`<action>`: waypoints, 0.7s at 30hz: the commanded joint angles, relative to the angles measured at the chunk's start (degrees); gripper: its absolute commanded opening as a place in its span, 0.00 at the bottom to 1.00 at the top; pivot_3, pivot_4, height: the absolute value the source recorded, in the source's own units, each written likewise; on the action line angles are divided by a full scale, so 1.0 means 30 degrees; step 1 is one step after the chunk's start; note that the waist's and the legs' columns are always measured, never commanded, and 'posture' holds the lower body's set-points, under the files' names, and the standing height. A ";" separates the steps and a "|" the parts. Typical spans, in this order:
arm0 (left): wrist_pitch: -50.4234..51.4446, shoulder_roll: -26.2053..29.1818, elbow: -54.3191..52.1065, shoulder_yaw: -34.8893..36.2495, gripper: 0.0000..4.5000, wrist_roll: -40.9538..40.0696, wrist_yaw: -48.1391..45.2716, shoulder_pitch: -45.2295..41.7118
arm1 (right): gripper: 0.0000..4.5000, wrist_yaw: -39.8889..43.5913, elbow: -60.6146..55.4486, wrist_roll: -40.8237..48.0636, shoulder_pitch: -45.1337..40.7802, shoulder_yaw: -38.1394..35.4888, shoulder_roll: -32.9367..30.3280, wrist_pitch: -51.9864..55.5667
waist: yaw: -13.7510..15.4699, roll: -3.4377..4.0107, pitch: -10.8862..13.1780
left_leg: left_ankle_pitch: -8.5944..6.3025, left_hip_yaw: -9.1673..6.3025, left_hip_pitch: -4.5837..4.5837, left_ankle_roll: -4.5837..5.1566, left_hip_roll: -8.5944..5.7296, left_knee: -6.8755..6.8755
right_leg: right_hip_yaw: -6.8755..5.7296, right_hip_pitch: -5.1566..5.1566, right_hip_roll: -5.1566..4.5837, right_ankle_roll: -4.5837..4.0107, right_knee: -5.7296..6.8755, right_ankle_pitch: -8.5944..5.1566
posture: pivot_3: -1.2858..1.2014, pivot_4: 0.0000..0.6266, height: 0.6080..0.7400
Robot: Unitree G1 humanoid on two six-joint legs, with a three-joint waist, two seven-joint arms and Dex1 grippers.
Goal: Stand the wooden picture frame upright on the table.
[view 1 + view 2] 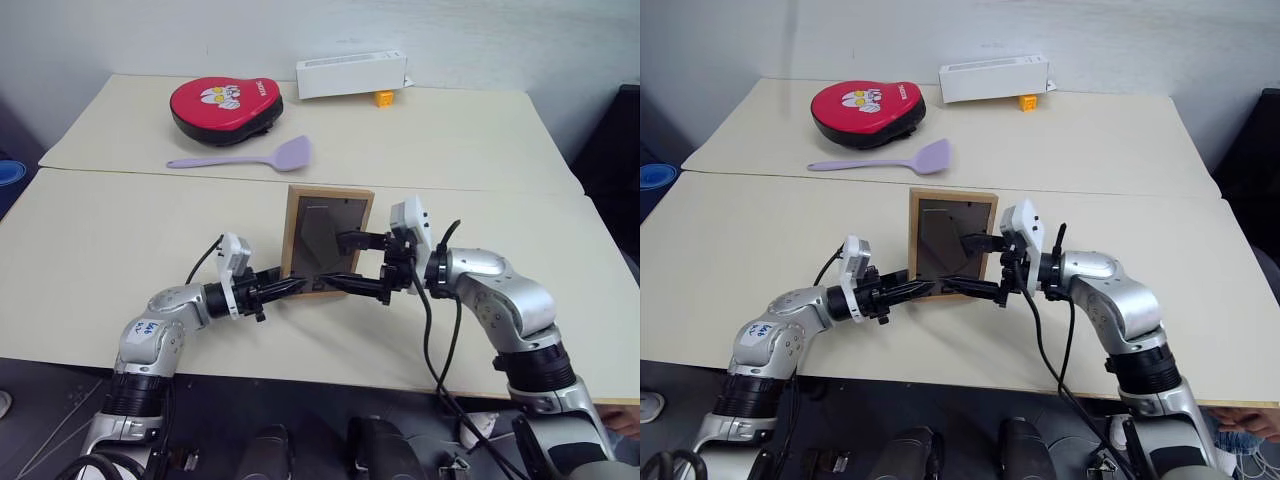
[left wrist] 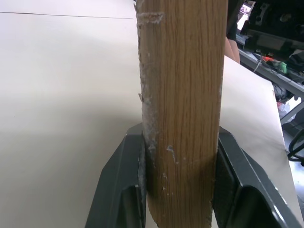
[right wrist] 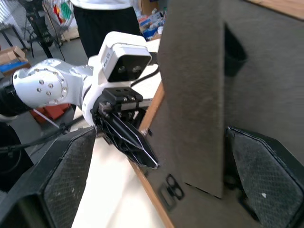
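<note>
- Nearest to the camera, on the left, the left gripper (image 1: pixel 290 289) has its fingers closed on the lower left edge of the frame (image 1: pixel 327 240); I judge this grip keeps the frame steady while it is set up.
- Frame: it is held tilted in the air above the middle of the near panel of the surface (image 1: pixel 90 250), its dark back with the stand turned to the robot.
- On the right, the right gripper (image 1: pixel 360 265) has its fingers spread wide, one by the stand (image 3: pixel 192 95) and one lower by the bottom edge; they grip nothing. It probably waits there to pull the stand out or to catch the frame if it tips.
- Left wrist view shows the wooden edge pressed between both pads, which the head views hide.
- Right wrist view shows the stand lying close against the back, and a person standing beyond the left arm.
- Farther back lie a red pad (image 1: pixel 225 108), a purple spatula (image 1: pixel 245 157) and a white box (image 1: pixel 350 74), well apart from the frame.
</note>
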 commanded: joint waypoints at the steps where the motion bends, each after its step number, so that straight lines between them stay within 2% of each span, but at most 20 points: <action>1: 0.0803 -0.0081 -0.0429 -0.0666 0.28 -0.0193 -0.0385 0.0012 | 1.00 0.1218 -0.1799 0.1016 0.0059 0.0233 -0.0076 -0.0016 | -0.0003 0.0000 0.0000 | 0.0000 0.0000 0.0000 -0.0001 0.0000 -0.0002 | 0.0000 -0.0001 0.0001 0.0000 -0.0002 0.0000 | 0.52 0.24 1.00; 7: 0.2925 -0.0264 -0.0384 -0.0078 0.28 -0.1458 -0.0006 -0.0435 | 1.00 0.2801 -0.2520 0.0011 0.1123 0.0542 -0.1114 -0.1699 | 0.0030 0.0000 0.0000 | -0.0004 -0.0008 -0.0003 0.0006 -0.0001 -0.0008 | -0.0001 0.0008 0.0001 0.0002 -0.0023 0.0000 | 0.52 0.24 1.00; 11: 0.4764 -0.0064 -0.0603 0.0380 0.28 -0.2584 -0.0107 -0.0615 | 1.00 0.2684 -0.2046 -0.1076 0.1841 0.0032 -0.1578 -0.3789 | 0.0001 -0.0001 0.0001 | -0.0008 -0.0012 -0.0005 0.0010 -0.0004 -0.0013 | 0.0001 0.0011 0.0002 0.0004 -0.0037 0.0002 | 0.52 0.24 1.00; 16: 1.1532 0.0618 -0.0637 0.2089 0.28 -0.6560 0.0454 -0.1611 | 1.00 0.3080 -0.0842 -0.1947 0.3002 -0.1865 -0.2623 -0.7046 | -0.0023 -0.0004 0.0009 | -0.0008 -0.0009 -0.0010 0.0008 -0.0002 -0.0014 | 0.0002 0.0003 0.0009 0.0005 -0.0028 0.0001 | 0.52 0.24 1.00; 19: 1.5669 0.1114 0.0170 0.2897 0.28 -0.7892 0.1348 -0.2489 | 1.00 0.3580 -0.0549 -0.1943 0.3492 -0.2802 -0.3396 -0.8195 | -0.0011 -0.0007 0.0012 | -0.0007 -0.0013 -0.0016 0.0008 -0.0002 -0.0009 | 0.0001 0.0002 0.0009 0.0005 -0.0025 0.0002 | 0.52 0.24 1.00; 21: 1.9103 0.1666 0.1981 0.3363 0.28 -0.8920 0.2187 -0.3652 | 1.00 0.3346 0.0429 -0.3179 0.3228 -0.3571 -0.3528 -1.1411 | -0.0012 -0.0007 0.0012 | -0.0007 -0.0013 -0.0003 0.0008 -0.0003 -0.0008 | 0.0002 0.0009 0.0010 0.0006 -0.0021 0.0002 | 0.52 0.24 1.00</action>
